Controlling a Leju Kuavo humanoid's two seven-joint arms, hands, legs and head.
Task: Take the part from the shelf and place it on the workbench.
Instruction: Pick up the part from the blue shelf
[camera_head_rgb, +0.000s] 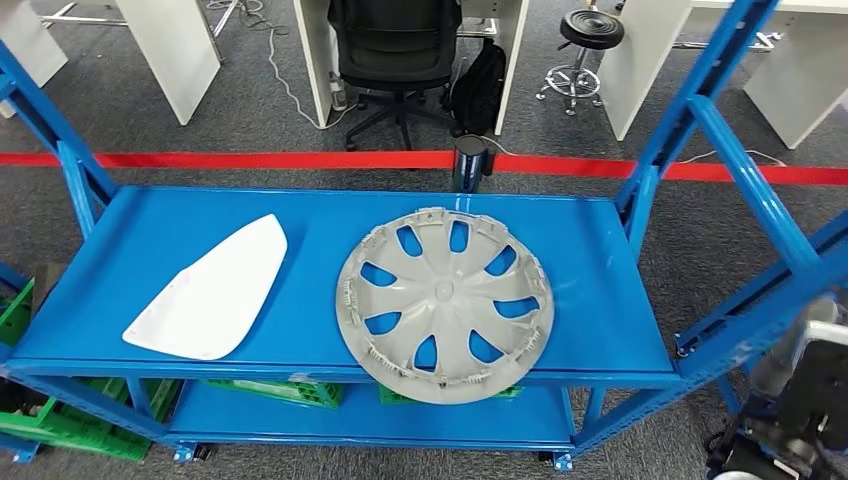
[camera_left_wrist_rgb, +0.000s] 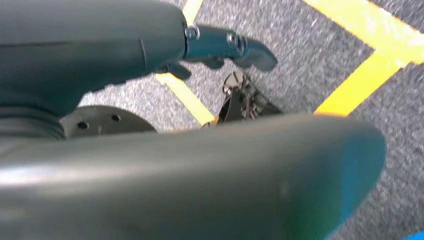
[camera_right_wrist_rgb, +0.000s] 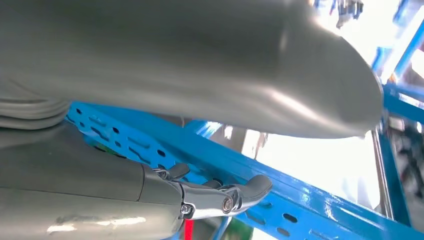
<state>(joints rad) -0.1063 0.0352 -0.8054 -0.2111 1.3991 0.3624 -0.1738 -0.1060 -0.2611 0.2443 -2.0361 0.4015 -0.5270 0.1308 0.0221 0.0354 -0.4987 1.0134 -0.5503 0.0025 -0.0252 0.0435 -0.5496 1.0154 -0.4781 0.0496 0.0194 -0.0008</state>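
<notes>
A grey wheel cover (camera_head_rgb: 445, 303) overhangs the blue shelf's (camera_head_rgb: 320, 215) near edge, right of a white panel (camera_head_rgb: 213, 290) — left hand (camera_left_wrist_rgb: 150, 120) and right hand (camera_right_wrist_rgb: 165, 150) empty, fingers apart.

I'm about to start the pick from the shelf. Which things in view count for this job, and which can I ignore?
For the job:
- grey wheel cover, overhanging the front edge
- white panel, lying flat to its left
- blue shelf
- left hand and right hand, holding nothing

Just lying about:
- office chair
- stool
- red barrier belt
- green crates
</notes>
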